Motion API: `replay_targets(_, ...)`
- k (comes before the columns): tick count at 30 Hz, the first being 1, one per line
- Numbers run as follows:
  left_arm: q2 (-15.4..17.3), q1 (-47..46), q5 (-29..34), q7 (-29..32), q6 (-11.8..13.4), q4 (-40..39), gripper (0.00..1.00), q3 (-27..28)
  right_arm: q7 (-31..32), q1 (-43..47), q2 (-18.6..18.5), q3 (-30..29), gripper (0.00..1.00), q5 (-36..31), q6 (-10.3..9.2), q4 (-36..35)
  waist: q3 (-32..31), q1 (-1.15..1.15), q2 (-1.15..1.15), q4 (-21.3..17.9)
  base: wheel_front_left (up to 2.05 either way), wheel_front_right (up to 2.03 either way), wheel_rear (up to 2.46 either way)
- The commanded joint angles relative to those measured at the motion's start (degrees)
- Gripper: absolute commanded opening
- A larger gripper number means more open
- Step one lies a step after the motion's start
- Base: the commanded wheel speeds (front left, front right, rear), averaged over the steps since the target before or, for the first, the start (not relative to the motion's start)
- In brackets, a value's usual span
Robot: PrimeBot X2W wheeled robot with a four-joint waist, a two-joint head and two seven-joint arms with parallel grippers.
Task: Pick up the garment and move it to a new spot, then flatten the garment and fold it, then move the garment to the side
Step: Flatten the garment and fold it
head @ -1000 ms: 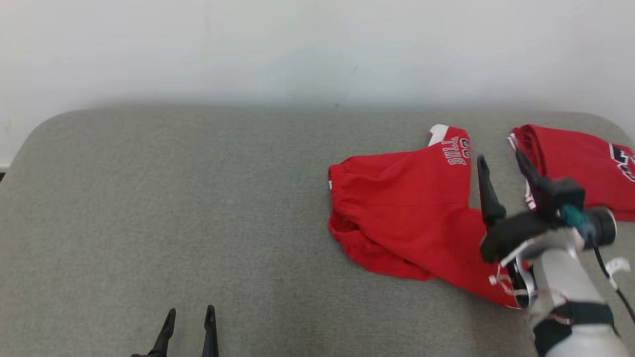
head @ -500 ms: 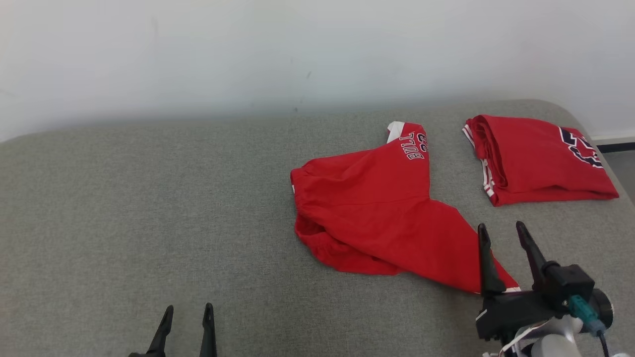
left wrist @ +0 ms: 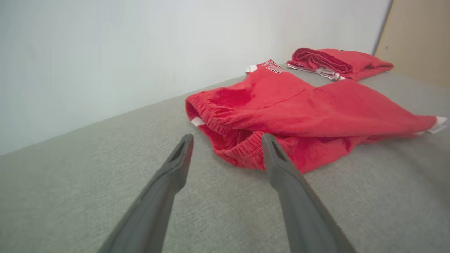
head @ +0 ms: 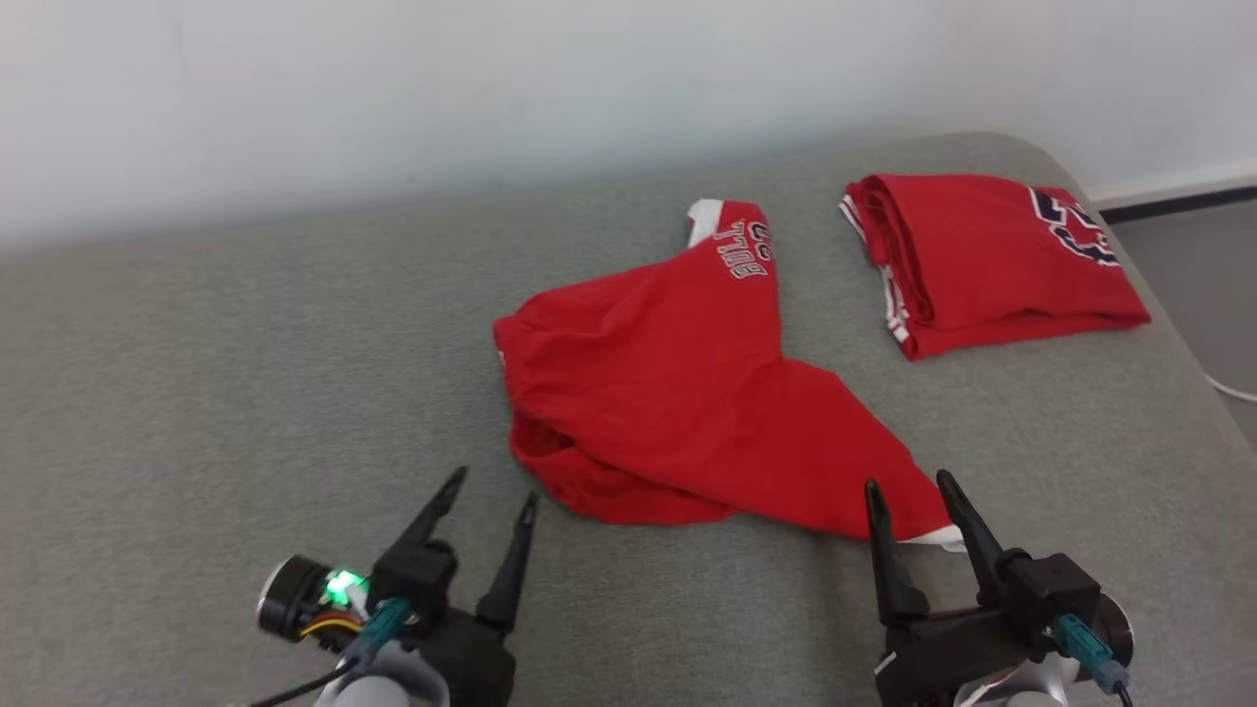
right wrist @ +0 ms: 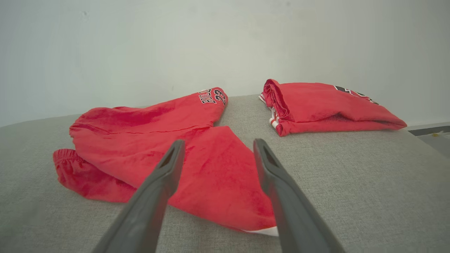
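- the right gripper (head: 907, 483) has drawn back from over the red shorts (head: 668, 393) to their near hem, and the left gripper (head: 495, 485) has come up toward the waistband; the camera has swung too.
- both grippers stand with fingers spread wide, holding nothing.
- the shorts lie loose on the grey cushion (head: 245, 373), mid-right, waistband bunched and legs splayed; a folded red garment (head: 982, 255) sits apart at the far right corner.
- the move to a new spot looks done; flattening, folding and setting aside remain.
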Motion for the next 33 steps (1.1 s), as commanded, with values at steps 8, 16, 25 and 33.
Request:
replay_targets(8, 6.27, -11.67, -6.93, -0.17, -0.18, 11.63, 1.00, -11.91, 0.02, -1.24, 0.19, 2.25, 1.00, 3.35, -0.16, 0.49, 4.28, 0.00, 0.00, -8.07, 0.00, 0.00, 0.00)
replay_targets(16, 8.05, -15.25, -10.96, 0.19, -0.19, 20.25, 1.00, -18.36, 0.02, -0.44, 0.19, 3.28, 1.00, 4.09, -0.16, 0.99, 4.77, 0.00, 0.00, -9.73, 0.00, 0.00, 0.00)
replay_targets(25, 8.16, -17.23, -17.55, -0.12, -0.20, 22.17, 0.00, -25.16, 0.02, 1.12, 0.21, 2.48, 1.00, 3.83, -0.16, 1.67, 2.34, 0.00, 0.00, -6.47, 0.00, 0.00, 0.00)
replay_targets(33, 9.84, -6.05, -18.42, -0.15, -0.18, 7.90, 0.00, -21.21, 0.02, 3.25, 0.16, 2.10, 1.00, 3.77, -0.16, 2.30, -0.43, 0.00, 0.00, -0.08, 0.00, 0.00, 0.00)
